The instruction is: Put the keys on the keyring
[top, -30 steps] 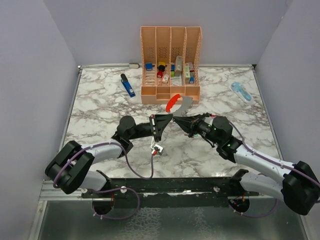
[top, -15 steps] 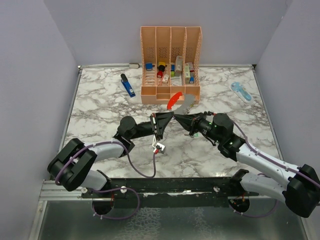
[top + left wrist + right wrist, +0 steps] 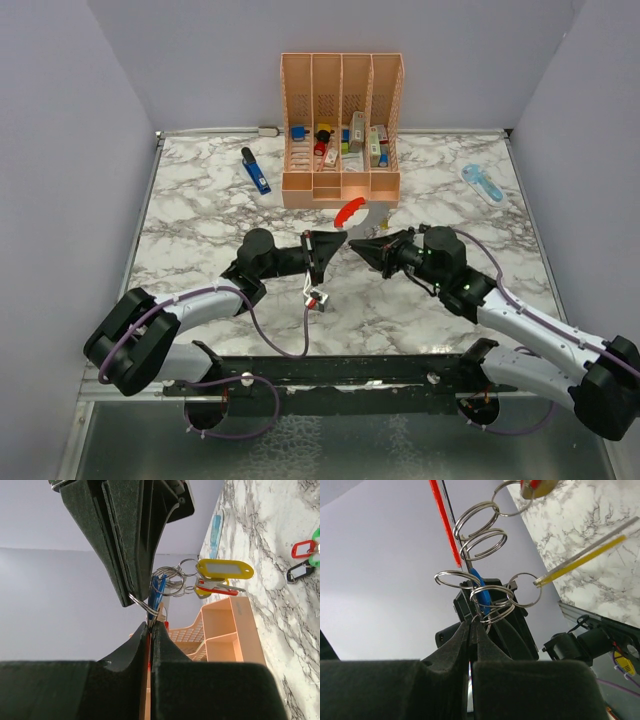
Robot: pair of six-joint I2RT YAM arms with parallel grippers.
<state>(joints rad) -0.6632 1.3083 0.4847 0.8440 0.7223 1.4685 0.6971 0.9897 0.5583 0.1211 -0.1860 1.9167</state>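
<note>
The keyring, red on the left and grey on the right, is held off the table in front of the organizer. My left gripper is shut on the end of its grey half. My right gripper meets it tip to tip and is shut on a wire split ring of the key bunch. A blue key, a yellow tag and a red key hang on steel rings there. Red and black tagged keys lie on the table.
The orange organizer with several small items stands just behind the keyring. A blue pen-like tool lies to its left. A pale blue gadget lies at the far right. A cable connector dangles under my left arm.
The keyring has shifted slightly right. The right wrist has turned a little. Both grippers have stayed shut.
</note>
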